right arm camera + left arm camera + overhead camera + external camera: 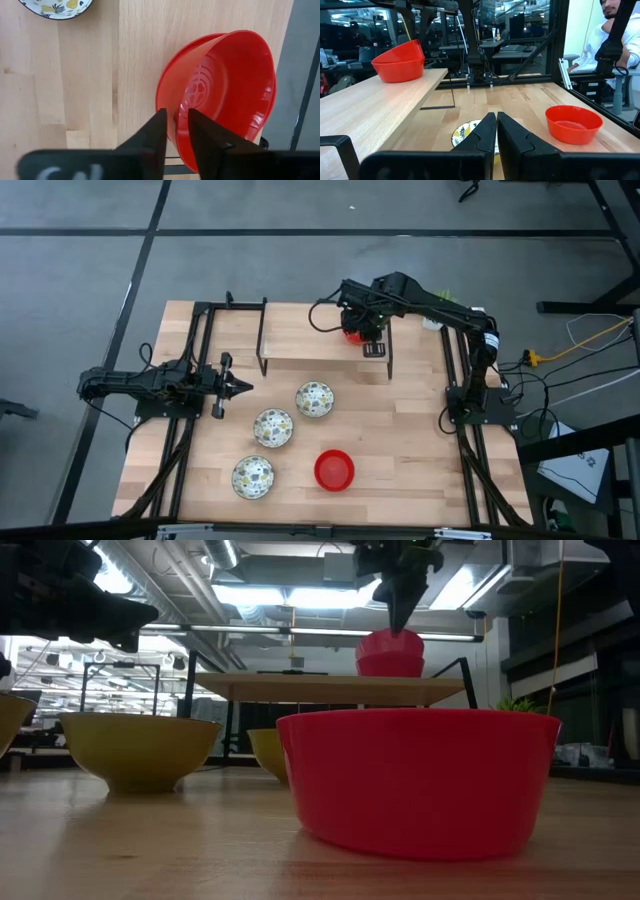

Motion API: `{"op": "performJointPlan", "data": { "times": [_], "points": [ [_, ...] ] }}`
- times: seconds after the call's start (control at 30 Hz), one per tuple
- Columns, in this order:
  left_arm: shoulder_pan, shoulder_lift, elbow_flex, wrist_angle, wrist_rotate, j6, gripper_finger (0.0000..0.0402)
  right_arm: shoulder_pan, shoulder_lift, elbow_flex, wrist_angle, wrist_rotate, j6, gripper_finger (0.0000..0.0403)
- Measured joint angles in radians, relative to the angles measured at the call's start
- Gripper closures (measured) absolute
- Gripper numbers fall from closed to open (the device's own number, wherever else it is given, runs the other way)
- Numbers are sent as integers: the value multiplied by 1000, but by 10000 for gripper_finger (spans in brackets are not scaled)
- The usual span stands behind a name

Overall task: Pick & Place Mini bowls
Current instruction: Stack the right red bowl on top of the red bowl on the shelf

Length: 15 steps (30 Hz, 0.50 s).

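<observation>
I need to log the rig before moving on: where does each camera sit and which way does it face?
High: overhead, straight down on table, both arms.
Low: tabletop height, level across; near red bowl, right gripper above the stacked red bowls on the shelf.
Left wrist: past shut left gripper toward shelf.
Right wrist: down onto the stack, fingers astride the top bowl's rim.
Shared: all four show the stack.
</observation>
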Motion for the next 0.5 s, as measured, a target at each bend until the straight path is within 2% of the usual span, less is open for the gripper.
{"op": "performJointPlan", "data": {
  "times": [0.17,0.37,0.5],
  "points": [
    [0,0,0,0,0,0,389,0,0,0,-3,-1,1,393],
    [0,0,0,0,0,0,393,0,0,0,-4,-1,6,385],
    [0,0,0,0,0,0,393,0,0,0,-4,0,3,397]
  ]
}}
